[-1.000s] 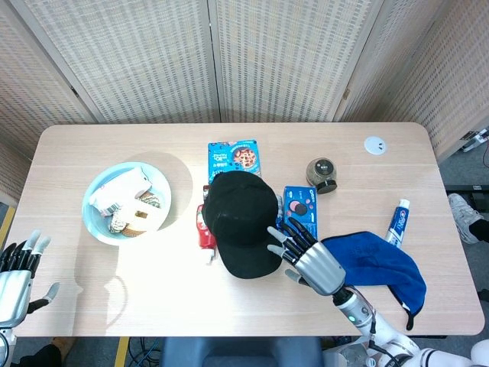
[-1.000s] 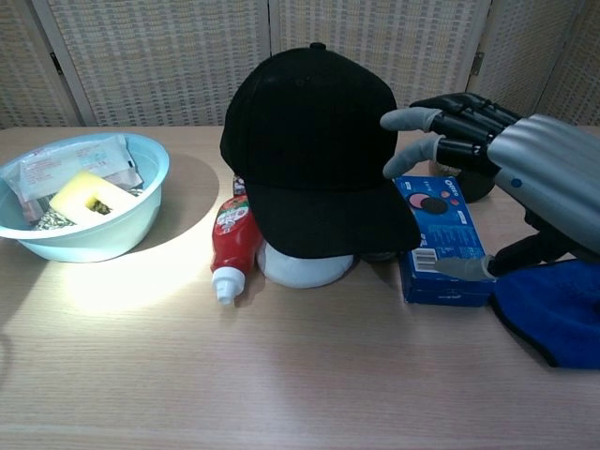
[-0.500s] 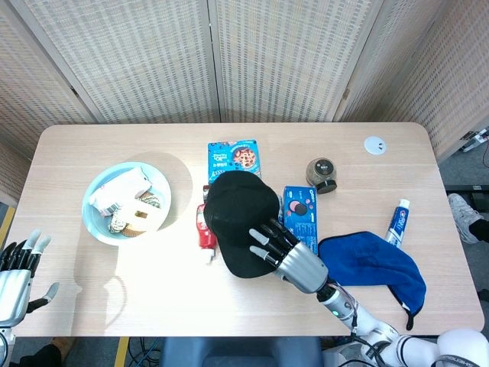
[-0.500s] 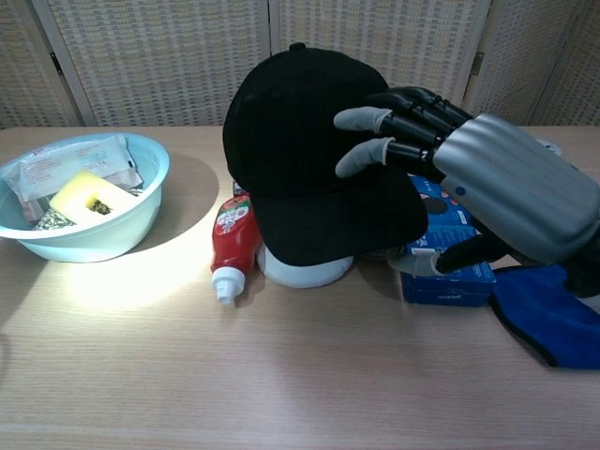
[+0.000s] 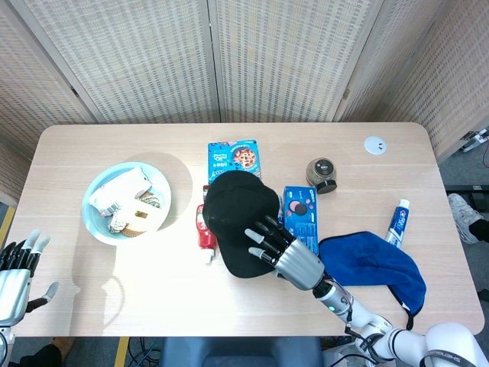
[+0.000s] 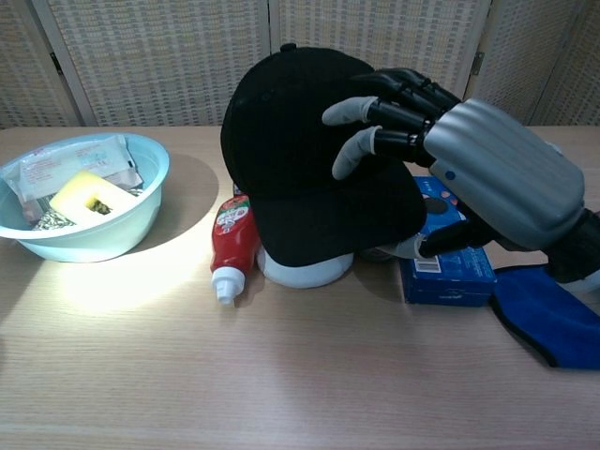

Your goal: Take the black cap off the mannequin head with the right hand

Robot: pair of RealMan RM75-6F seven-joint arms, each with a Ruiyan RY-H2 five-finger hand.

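The black cap (image 6: 291, 141) sits tilted on a white mannequin head (image 6: 305, 267) at the table's middle; only the head's base shows under the brim. My right hand (image 6: 487, 178) lies on the cap's right side, its fingers (image 6: 361, 112) spread over the crown and the thumb tucked under the brim's right edge. From above, the right hand (image 5: 286, 256) covers the near right part of the cap (image 5: 233, 210). My left hand (image 5: 15, 271) hangs off the table's near left corner, fingers apart and holding nothing.
A red tube (image 6: 230, 244) lies just left of the mannequin base, and a blue cookie box (image 6: 450, 267) just right of it under my palm. A light blue bowl (image 6: 141, 202) with packets stands left. A blue cloth (image 5: 374, 271), toothpaste (image 5: 397, 220), a jar (image 5: 322, 174) and a snack bag (image 5: 234, 158) lie around.
My right hand has moved left from beside the cap onto its crown, thumb going under the brim. The cap has tipped a little to the left. The left hand stays put.
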